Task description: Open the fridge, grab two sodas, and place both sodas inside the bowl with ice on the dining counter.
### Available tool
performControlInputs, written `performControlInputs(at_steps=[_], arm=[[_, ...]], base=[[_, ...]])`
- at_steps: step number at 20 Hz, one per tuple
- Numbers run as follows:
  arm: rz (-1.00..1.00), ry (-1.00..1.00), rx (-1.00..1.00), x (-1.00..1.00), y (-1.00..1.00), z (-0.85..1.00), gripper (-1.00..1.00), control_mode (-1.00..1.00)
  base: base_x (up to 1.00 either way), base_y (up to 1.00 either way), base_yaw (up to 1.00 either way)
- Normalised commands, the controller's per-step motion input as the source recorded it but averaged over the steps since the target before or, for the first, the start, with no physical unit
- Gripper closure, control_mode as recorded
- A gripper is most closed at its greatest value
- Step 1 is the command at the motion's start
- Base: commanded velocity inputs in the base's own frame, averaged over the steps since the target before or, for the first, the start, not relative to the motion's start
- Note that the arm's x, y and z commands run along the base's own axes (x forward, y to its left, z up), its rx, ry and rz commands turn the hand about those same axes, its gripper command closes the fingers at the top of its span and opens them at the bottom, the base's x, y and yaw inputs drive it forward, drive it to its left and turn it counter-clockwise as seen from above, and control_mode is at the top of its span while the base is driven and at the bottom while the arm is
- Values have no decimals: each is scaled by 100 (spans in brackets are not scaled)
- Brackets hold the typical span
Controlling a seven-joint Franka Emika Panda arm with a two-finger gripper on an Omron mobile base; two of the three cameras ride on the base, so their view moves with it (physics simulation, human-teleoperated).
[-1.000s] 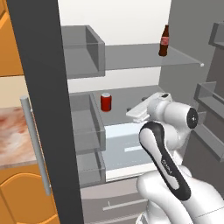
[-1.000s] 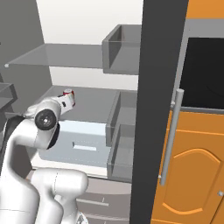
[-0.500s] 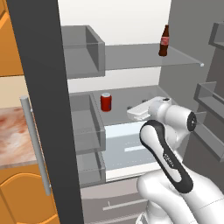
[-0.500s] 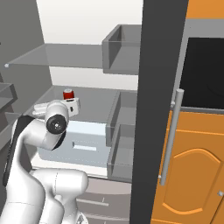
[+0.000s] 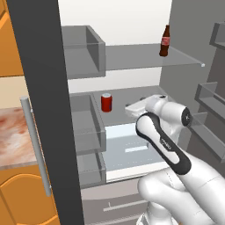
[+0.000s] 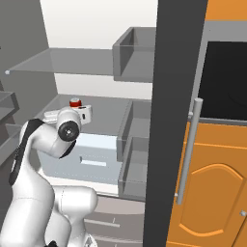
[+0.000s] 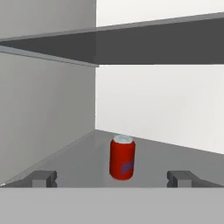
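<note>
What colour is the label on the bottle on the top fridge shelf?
Red, on the dark-brown bottle; the left base view shows it best.

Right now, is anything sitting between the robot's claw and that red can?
No. In the hand view, bare grey shelf separates the open gripper from the red can.

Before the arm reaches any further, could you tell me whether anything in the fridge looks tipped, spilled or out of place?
Nothing stands out. The red can stands upright on the middle shelf, apart from the open gripper. The brown bottle stands upright on the shelf above. No spills show.
</note>
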Motion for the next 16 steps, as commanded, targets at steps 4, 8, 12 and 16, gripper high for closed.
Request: performControlInputs(at_steps=[4, 8, 12, 16], arm=[[0, 0, 0, 47, 0, -20, -100, -100], [0, 1, 0, 50, 0, -25, -100, -100], [0, 6, 0, 40, 5, -23, -100, -100], [0, 7, 0, 30, 20, -20, -100, -100]], base=[[0, 0, 0], [0, 0, 0], [0, 0, 0], [0, 0, 0]])
